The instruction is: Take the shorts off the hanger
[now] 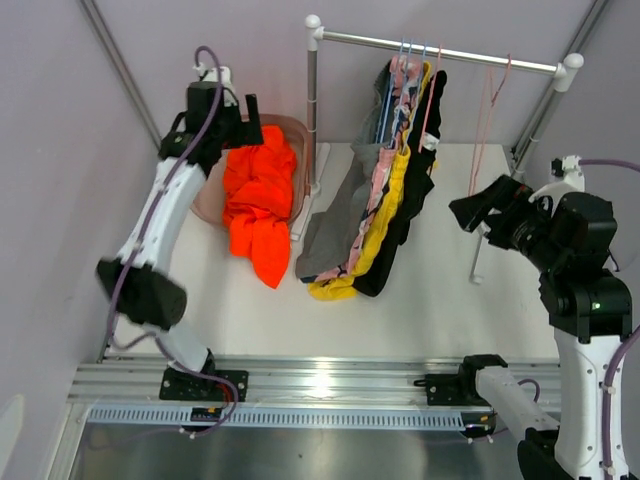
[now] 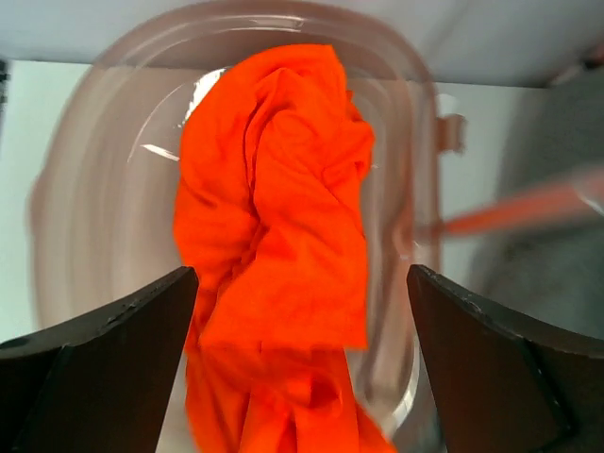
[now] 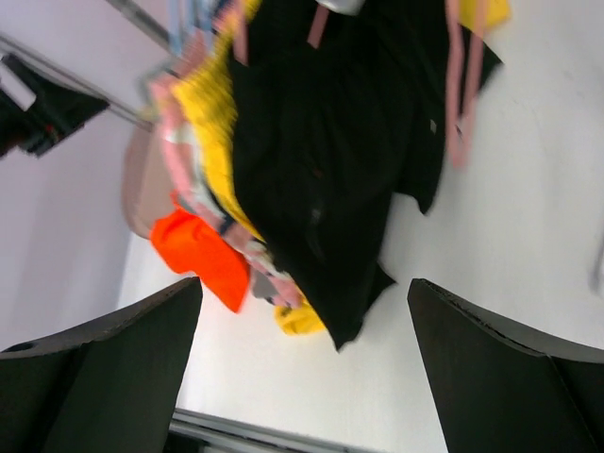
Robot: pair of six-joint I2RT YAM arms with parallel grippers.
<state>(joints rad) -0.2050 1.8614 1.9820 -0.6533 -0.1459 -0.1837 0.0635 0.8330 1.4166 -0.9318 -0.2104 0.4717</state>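
At the left of the top view, the orange shorts are one bright plain colour, lying in a pale brown see-through tub. In the centre hang grey shorts, plain; pink shorts with dark-blue shapes; yellow shorts; black shorts. The table under them is plain white.

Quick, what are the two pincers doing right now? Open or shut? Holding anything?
Left pincer: open, holding nothing, above the orange shorts.
Right pincer: open, holding nothing.
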